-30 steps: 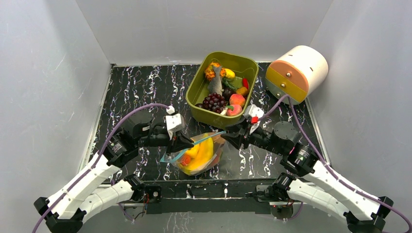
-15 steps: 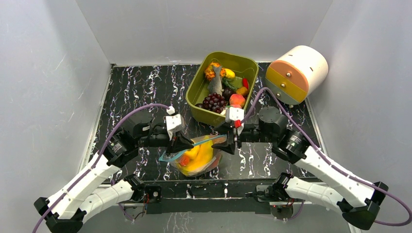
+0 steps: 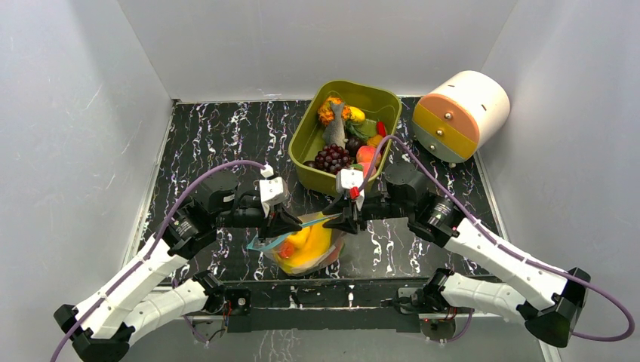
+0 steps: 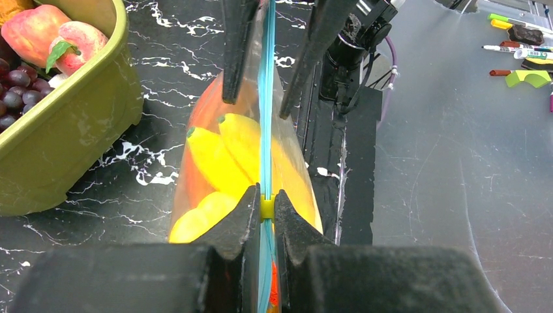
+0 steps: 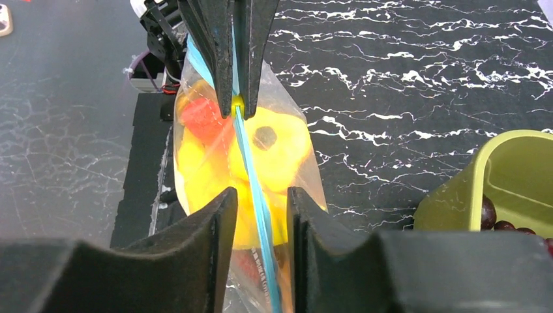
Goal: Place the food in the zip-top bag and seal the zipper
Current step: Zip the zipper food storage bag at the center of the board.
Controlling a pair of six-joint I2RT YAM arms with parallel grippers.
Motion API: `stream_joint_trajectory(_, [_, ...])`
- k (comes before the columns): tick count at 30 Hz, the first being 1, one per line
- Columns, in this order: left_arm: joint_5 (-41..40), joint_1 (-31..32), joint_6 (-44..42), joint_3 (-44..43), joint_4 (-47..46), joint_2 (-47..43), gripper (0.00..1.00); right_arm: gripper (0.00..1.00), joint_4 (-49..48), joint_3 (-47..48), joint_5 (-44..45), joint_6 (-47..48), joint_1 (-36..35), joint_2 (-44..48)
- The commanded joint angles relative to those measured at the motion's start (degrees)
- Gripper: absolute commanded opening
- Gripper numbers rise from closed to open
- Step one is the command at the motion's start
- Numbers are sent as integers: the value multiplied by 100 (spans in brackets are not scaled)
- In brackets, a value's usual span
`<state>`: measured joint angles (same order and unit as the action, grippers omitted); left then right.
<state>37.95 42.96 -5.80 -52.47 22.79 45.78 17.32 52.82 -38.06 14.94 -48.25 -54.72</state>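
A black marble-patterned counter with white veining sits inside a booth of plain pale grey walls on the left, right and far sides. At the middle of the counter's near edge, a clear zip-top bag is held with its mouth upward between two robot arms. Inside it is toy food: several yellow banana-like pieces and a red piece, seen through the plastic. The teal-blue zipper runs in a straight line along the top of the bag. The left end effector is pinched tight on the zipper, with a small yellow tab caught between its fingertips. The right end effector straddles the same strip further along, its fingers narrowly parted with the zipper running through the gap. Just beyond the bag, toward the far right, an olive-green tub holds more toy food, including dark grapes and peaches. In the far right corner, a cream cylinder-shaped drawer unit lies with its orange and yellow drawer fronts facing the counter's middle. Purple cables trail along both arms.
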Motion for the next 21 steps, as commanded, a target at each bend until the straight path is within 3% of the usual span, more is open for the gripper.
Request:
stream_joint_trajectory(1, [200, -16, -55, -83, -246, -60, 0, 23, -409, 73, 179, 5, 9, 233])
stream_joint_trajectory(4, [190, -15, -59, -67, -201, -81, 0, 3, -521, -39, 417, -145, 9, 381])
stream_joint_trajectory(5, [179, -16, -61, -65, -181, -100, 0, 0, -539, -70, 497, -201, 10, 429])
stream_joint_trajectory(21, [-45, -15, -159, -43, 213, -343, 0, 0, -263, -239, 1459, -571, 10, 869])
